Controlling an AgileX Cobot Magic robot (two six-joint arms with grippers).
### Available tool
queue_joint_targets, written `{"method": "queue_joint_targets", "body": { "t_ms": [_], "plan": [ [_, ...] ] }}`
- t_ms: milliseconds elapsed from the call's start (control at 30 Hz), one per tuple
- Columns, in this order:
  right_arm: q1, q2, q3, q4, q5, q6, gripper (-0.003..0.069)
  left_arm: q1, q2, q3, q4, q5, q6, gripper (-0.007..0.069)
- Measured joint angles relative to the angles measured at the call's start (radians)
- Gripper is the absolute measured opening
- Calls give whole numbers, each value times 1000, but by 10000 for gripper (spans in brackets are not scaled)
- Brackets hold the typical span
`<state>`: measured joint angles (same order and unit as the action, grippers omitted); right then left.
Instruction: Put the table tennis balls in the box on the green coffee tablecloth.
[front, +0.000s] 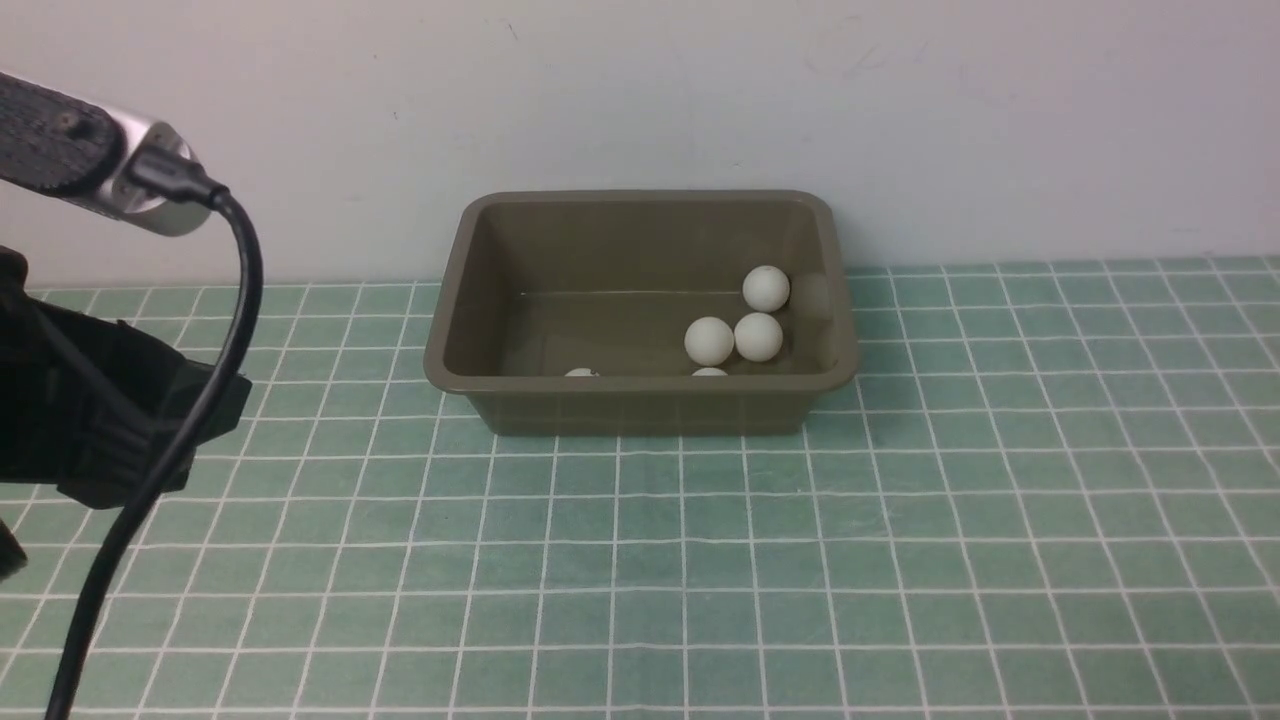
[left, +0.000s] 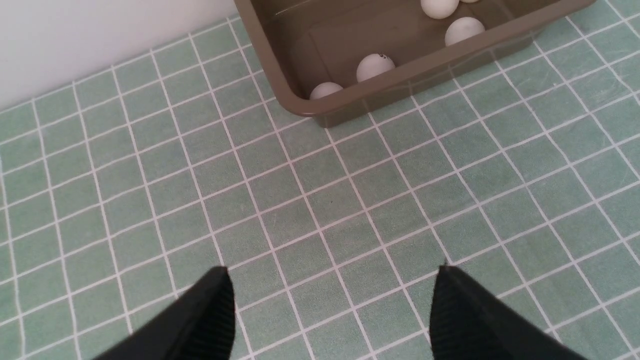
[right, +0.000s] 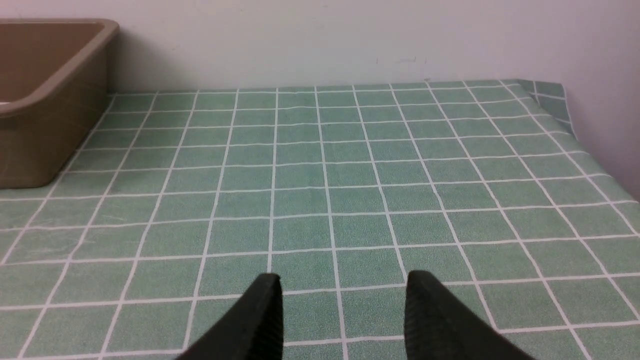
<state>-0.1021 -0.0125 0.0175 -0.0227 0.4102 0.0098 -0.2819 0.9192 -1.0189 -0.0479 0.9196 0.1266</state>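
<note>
Seemingly at the close of the job, the table tennis balls (front: 758, 336) lie gathered inside the box (front: 640, 380), which stands on the green coffee tablecloth (front: 800, 560) midway along the desk's far edge, close to the wall (front: 640, 100).

Three balls cluster toward the box's right end, two of them touching and the third just behind. Two more peek over the near rim in the front view. The left wrist camera shows another ball (left: 325, 90) tucked into the near-left corner, so the count is probably six, though the rim hides too much to be sure. The box holds nothing else. No ball is visible on the cloth in any view.

The left pincer (left: 332, 272) hangs over bare cloth off the box's near-left corner, jaws spread wide and holding nothing. The right pincer (right: 344, 277) sits low over the cloth well to the box's right, its jaws apart by a narrower gap and also holding nothing.

What remains looks like a clean retreat. It would be done best by drawing the left arm away from the box's corner without brushing the rim, since a knock could shift the light tub and set the balls rolling. A look along the desk's near edge, which no camera covers fully, would confirm that no ball is left out.
</note>
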Motion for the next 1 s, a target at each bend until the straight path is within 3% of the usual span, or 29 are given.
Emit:
{"method": "queue_joint_targets", "body": {
  "t_ms": [733, 1000],
  "plan": [
    [-1, 0, 0, 0, -1, 0, 316, 7, -6, 11, -1, -11, 4, 469],
    [-1, 0, 0, 0, -2, 0, 316, 107, -287, 345, -28, -359, 12, 469]
  ]
}}
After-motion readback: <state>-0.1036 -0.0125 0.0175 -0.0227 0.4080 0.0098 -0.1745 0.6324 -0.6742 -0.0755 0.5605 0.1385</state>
